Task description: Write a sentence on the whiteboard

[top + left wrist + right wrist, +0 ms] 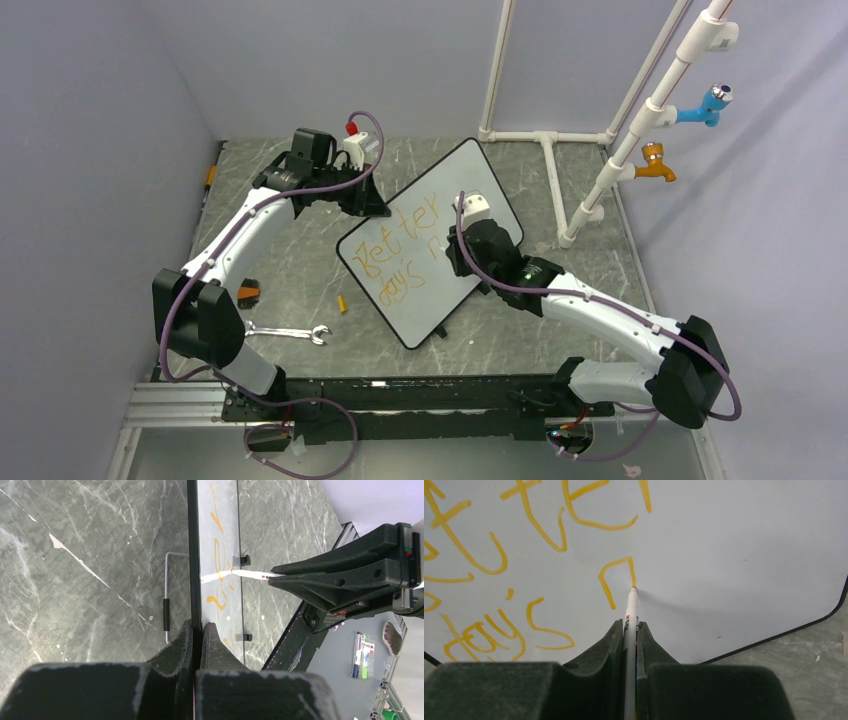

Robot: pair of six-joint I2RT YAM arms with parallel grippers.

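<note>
The whiteboard [462, 180] stands tilted on the table, its black frame seen edge-on in the left wrist view [194, 555]. The orange sentence [398, 257] reads "Better" over "days" and a part-drawn "n" [616, 577]. My left gripper [372, 205] is shut on the whiteboard's upper left edge, a finger on each side of the frame [197, 627]. My right gripper [630, 625] is shut on a white marker [630, 611], whose orange tip touches the whiteboard [734, 545] at the end of the "n" stroke. The left wrist view shows the marker [250, 573] meeting the whiteboard.
A silver wrench [285, 332], a small orange cap [342, 304] and an orange-black piece [247, 293] lie on the table left of the board. A white pipe frame [590, 200] with blue and orange taps stands at the back right. The board's wire stand [167, 595] props it behind.
</note>
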